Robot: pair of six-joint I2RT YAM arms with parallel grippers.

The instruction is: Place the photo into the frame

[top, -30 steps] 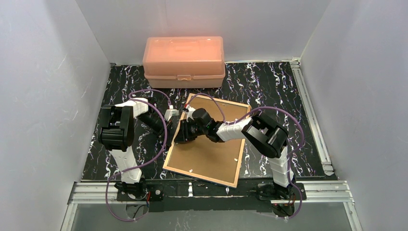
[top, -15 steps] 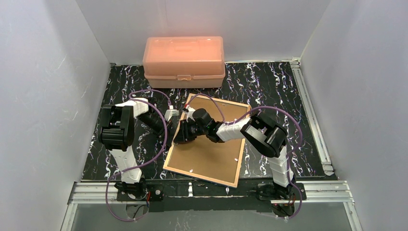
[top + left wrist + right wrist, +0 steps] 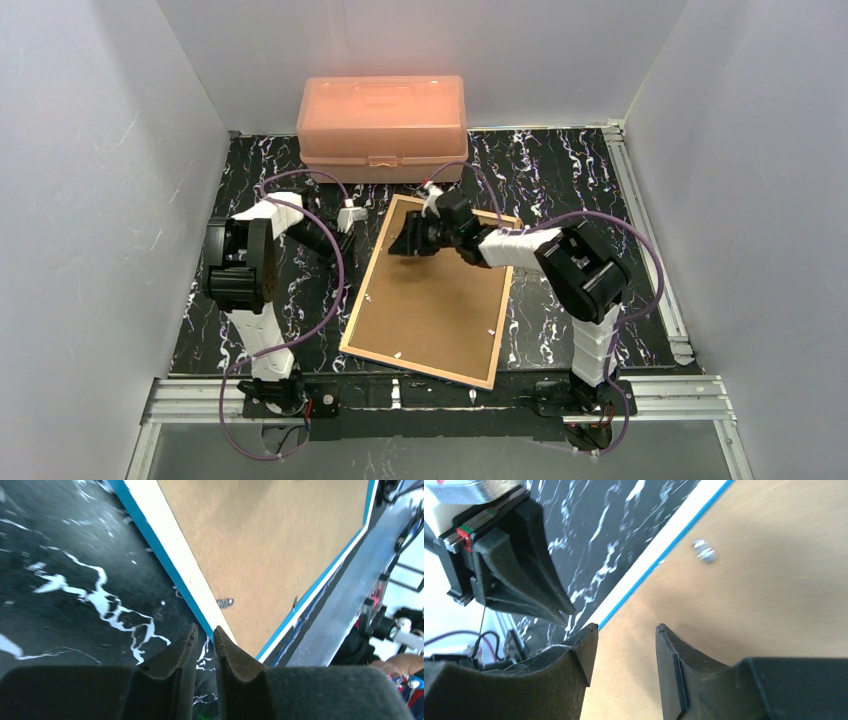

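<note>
- Since the earlier frame the two arms have separated from their meeting point at the left edge of the frame. The right fingers now sit further up, over the far-left part of the thin rectangular picture frame with tan wooden edges and brown fibreboard backing. The left fingers are drawn off to the left over the black marbled counter, near the middle of the frame's left edge.
- The frame lies face down, backing upward, on the counter in front of the salmon-pink plastic box and apart from it.
- The glossy hot-air-balloon photo shows in no view. Whether it already lies under the backing cannot be told.
- In the left wrist view, the left fingers are barely parted and grasp nothing. Their tips hang over the counter just beside the frame's blue-rimmed left edge, close to a small metal clip on the backing.
- In the right wrist view, the right fingers are released, with a clear gap and nothing between them. They hover over the backing just inside the same edge, and whether they touch it cannot be told.
- The step in hand looks like work on the retaining clips that hold the backing.
- The next move probably calls for the right fingers to line up on another clip and turn it without shifting the frame.
</note>
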